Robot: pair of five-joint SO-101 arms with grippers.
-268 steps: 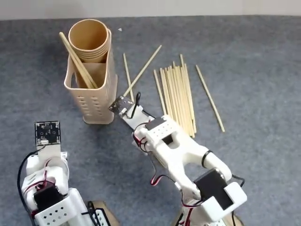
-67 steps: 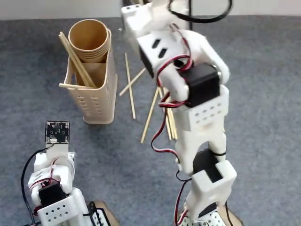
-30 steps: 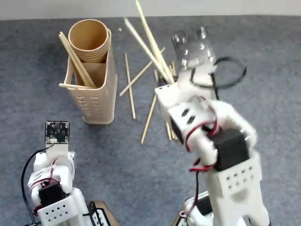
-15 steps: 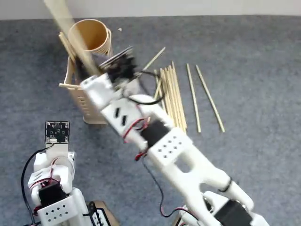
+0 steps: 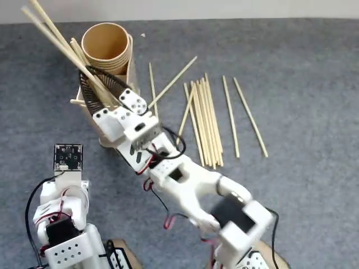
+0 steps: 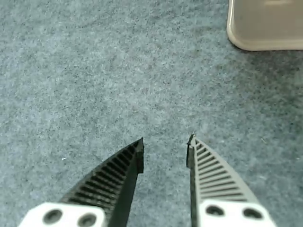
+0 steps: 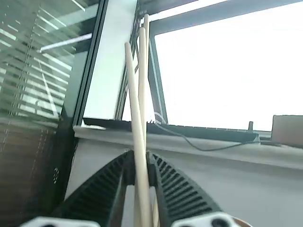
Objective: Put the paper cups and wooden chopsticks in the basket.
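Observation:
A tan slotted basket (image 5: 115,126) stands at the back left, with a stack of paper cups (image 5: 106,45) and a few chopsticks (image 5: 78,49) inside. My right gripper (image 5: 94,91) hangs over the basket's open half, shut on a few wooden chopsticks (image 5: 47,27) that slant up and to the left. In the right wrist view the gripper (image 7: 139,161) clamps those chopsticks (image 7: 137,104), which point up at a window. Several loose chopsticks (image 5: 203,120) lie on the carpet to the right. My left gripper (image 6: 165,142) is open over bare carpet, near a corner of the basket (image 6: 265,28).
Grey carpet (image 5: 314,73) covers the table. Two single chopsticks (image 5: 249,115) lie apart at the right of the pile, and two more (image 5: 152,89) cross next to the basket. The left arm (image 5: 59,207) is folded at the front left.
The right arm has swung left from the pile to above the basket, carrying the chopsticks. They now slant over the basket's opening. The left arm has shifted slightly to the right.

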